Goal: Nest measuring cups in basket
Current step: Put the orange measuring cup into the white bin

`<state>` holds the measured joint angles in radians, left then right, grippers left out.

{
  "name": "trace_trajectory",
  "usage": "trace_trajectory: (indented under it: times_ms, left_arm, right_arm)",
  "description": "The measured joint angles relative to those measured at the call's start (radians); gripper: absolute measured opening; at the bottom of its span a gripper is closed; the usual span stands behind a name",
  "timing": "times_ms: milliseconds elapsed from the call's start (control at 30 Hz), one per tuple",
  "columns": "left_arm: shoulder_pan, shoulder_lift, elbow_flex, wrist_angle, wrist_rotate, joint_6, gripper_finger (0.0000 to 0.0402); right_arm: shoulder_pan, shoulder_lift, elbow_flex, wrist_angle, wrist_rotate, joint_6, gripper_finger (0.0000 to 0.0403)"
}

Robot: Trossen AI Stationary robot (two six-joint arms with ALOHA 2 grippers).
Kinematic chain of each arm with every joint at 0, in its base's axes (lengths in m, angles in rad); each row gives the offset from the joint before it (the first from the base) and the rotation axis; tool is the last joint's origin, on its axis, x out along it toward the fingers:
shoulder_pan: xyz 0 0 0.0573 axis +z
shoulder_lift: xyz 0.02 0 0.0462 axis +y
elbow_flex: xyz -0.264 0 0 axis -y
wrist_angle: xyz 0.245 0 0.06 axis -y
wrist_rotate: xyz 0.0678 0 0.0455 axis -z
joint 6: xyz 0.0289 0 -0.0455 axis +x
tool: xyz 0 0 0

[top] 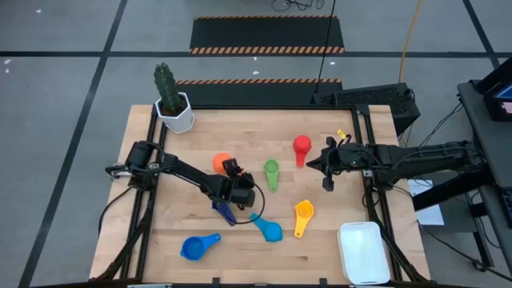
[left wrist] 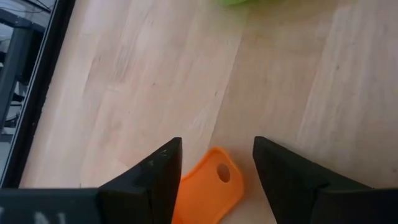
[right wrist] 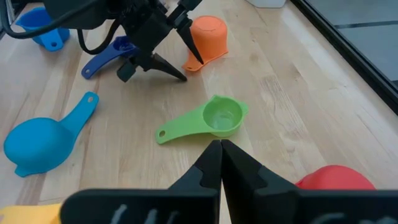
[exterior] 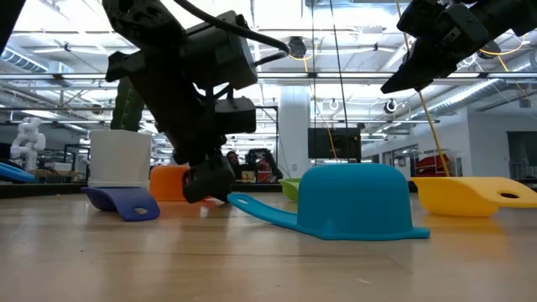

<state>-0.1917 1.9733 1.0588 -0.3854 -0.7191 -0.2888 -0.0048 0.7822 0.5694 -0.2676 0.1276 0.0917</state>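
- Seven measuring cups show in the high view, none nested: orange cup (top: 221, 163), green cup (top: 271, 170), red cup (top: 302, 146), yellow cup (top: 303, 213), dark blue cup (top: 225, 211), and two lighter blue ones lie scattered on the tabletop (top: 264, 128).
- White basket (top: 362, 251) sits empty, well apart near the front right corner.
- Left pincer (left wrist: 216, 163) hangs released, fingers either side of the orange cup's handle; that pickup looks first.
- Right pincer (top: 326, 186) is clenched, empty, near the red cup.

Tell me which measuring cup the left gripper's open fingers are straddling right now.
The orange cup, upside down on the table. Its flat handle lies between the left gripper's fingers; the green cup and the others lie apart from it.
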Motion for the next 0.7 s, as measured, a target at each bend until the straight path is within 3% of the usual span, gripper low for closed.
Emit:
trace_trajectory:
  times_ms: [367, 567, 700]
  left_arm:
    - [0.001, 0.003, -0.002, -0.040, 0.011, -0.037, 0.0092]
    - [0.003, -0.013, -0.006, -0.059, 0.018, 0.044, 0.0015]
    - [0.003, -0.059, 0.003, -0.084, 0.034, 0.082, 0.0012]
  right_arm:
    - [0.021, 0.000, 0.000, -0.005, -0.001, 0.016, 0.0000]
    - [0.051, 0.000, 0.000, 0.014, -0.001, 0.016, 0.0000]
    - [0.055, 0.001, 0.000, 0.019, 0.001, 0.016, 0.0000]
